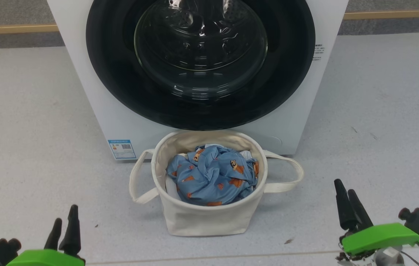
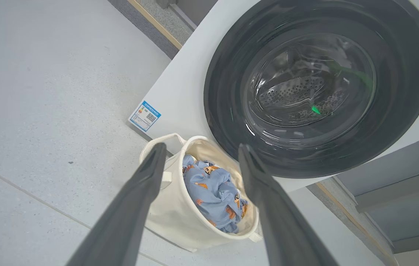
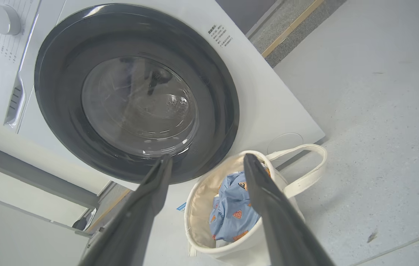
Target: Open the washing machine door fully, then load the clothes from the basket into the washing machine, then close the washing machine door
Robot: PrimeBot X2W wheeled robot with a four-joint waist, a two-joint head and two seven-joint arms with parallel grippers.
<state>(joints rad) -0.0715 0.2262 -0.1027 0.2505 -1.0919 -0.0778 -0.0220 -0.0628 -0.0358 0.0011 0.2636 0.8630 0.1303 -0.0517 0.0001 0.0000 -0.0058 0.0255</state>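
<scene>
Left claw [image 1: 66, 213] and right claw [image 1: 344, 186] gape empty, open floor [image 1: 28, 129] flanking the basket [image 1: 202, 218].

From where I stand there's one washing machine [image 1: 83, 92] with one washing machine door [image 1: 120, 92] and one blue sticker [image 1: 122, 149], one basket [image 1: 202, 218] with two loop handles [image 1: 135, 181], one heap of clothes [image 1: 213, 177], plus a left gripper [image 1: 66, 214] and a right gripper [image 1: 344, 186], two fingers [image 1: 343, 207] each.

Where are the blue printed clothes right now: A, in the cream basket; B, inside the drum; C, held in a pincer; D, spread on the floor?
A: the clothes lie bunched inside the basket, which stands before the shut washing machine door.
</scene>
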